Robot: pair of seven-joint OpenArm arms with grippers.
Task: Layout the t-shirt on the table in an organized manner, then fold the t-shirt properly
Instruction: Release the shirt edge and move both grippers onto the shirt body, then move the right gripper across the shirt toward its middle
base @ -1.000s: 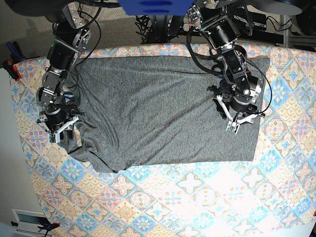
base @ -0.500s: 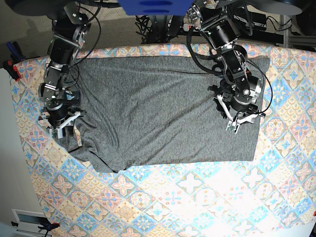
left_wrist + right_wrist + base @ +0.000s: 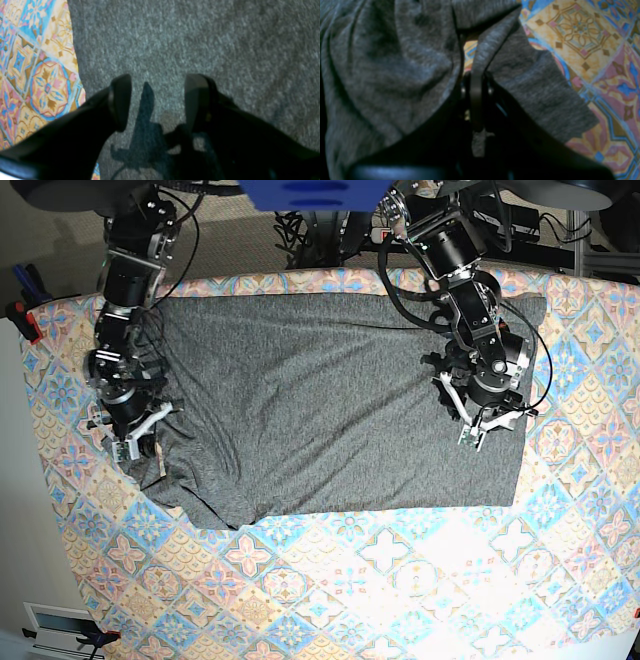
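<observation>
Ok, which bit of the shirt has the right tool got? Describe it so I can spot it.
Start at the t-shirt spread over the patterned table and go to its end under the right tool. The tool is shut on a raised fold of fabric, the only lifted ridge beside a flat sleeve.

Black jointed arms [image 3: 455, 265] (looped cables), white-trimmed fingers [image 3: 470, 435].

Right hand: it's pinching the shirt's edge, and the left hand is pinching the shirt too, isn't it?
Not the left hand: the left wrist view shows it open above the shirt, gripping nothing. The right hand is indeed pinching the shirt's edge.
</observation>
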